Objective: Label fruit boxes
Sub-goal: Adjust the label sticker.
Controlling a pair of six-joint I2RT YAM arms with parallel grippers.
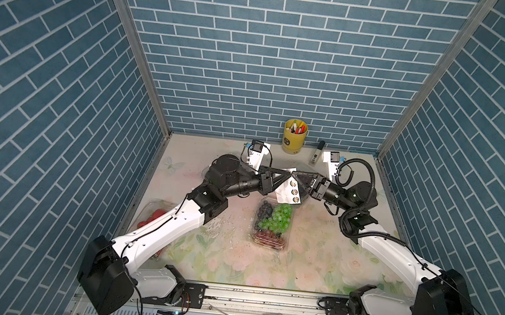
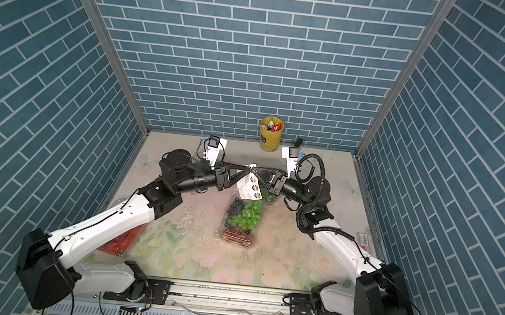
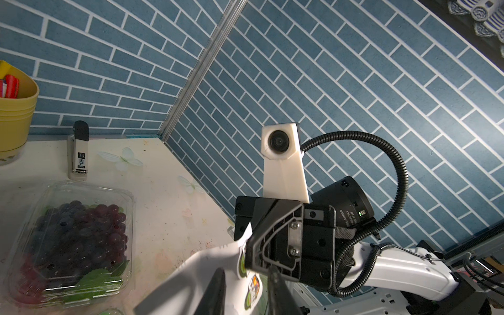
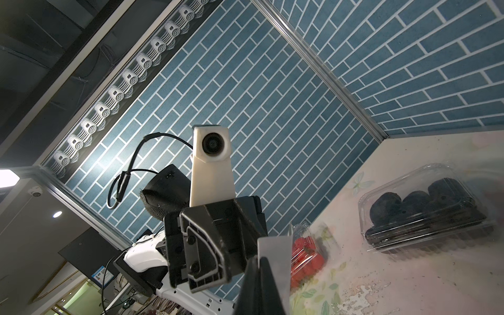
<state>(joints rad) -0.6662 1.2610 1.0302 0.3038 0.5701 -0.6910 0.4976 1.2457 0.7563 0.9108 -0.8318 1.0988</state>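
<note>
Since both grippers meet in mid-air over the far half of the table, the coming move turns on what lies beneath them. The mixed-grape punnet (image 1: 271, 224) sits just to the near side of the meeting point, its long axis running far to near, about midway between the arms. The right gripper (image 1: 296, 177) has its fingers (image 4: 253, 289) pressed together on an edge of the white sticker sheet (image 1: 287, 194), which hangs from it with round stickers facing up. The left gripper (image 1: 287, 178) faces it across the sheet. Its fingers (image 3: 218, 289) stand slightly parted with the sheet between them, and whether they nip a sticker cannot be told. A peeled label would probably travel down and nearward, so the left arm seems the likelier carrier. The purple-grape punnet (image 3: 76, 240) lies under the right gripper, near the stapler (image 1: 317, 154). The punnet of large dark fruit and strawberry punnet (image 1: 150, 218) lie on the left arm's side, the latter partly covered by that arm. The yellow pen cup (image 1: 295, 135) stands clear by the back wall. The dangling sheet overhangs the far end of the mixed-grape lid and may get in the way.
</note>
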